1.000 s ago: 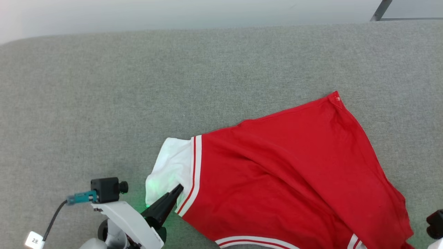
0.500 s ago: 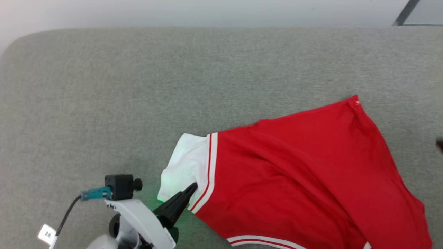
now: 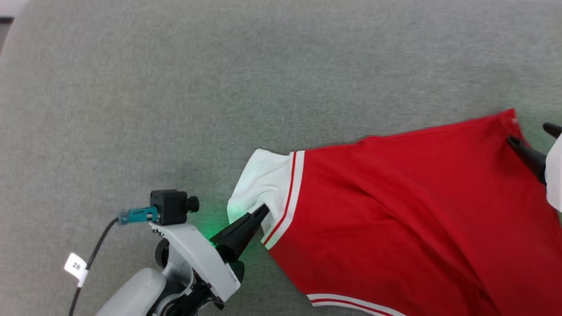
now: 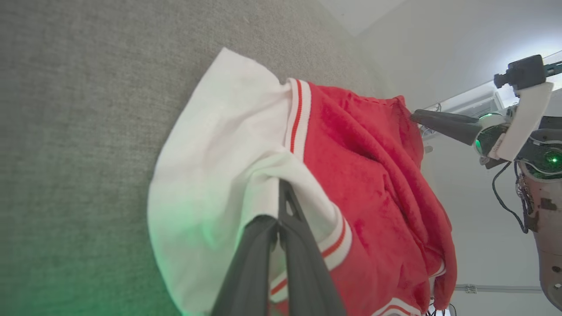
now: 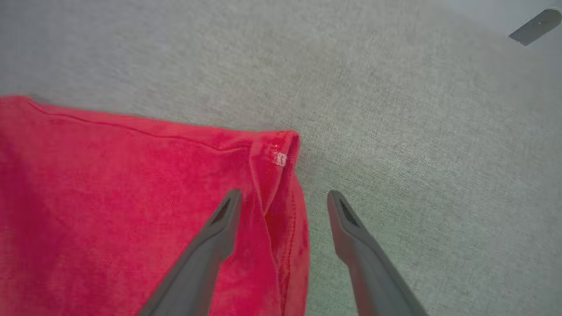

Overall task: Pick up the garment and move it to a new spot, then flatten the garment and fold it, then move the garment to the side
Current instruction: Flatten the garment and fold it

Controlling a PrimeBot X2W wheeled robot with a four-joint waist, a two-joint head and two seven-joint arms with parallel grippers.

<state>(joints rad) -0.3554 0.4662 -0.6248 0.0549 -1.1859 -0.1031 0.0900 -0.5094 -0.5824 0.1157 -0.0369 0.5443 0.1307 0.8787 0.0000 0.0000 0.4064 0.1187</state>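
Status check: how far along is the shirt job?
Done: the garment lies opened out on the grey surface, though wrinkled and unfolded. In hand: the left gripper is shut on the white sleeve, the right gripper open astride the red hem corner. Left: flattening, folding, moving it aside.

Gray fabric tabletop across the frame; dark bar upper right; pale wall upper right.
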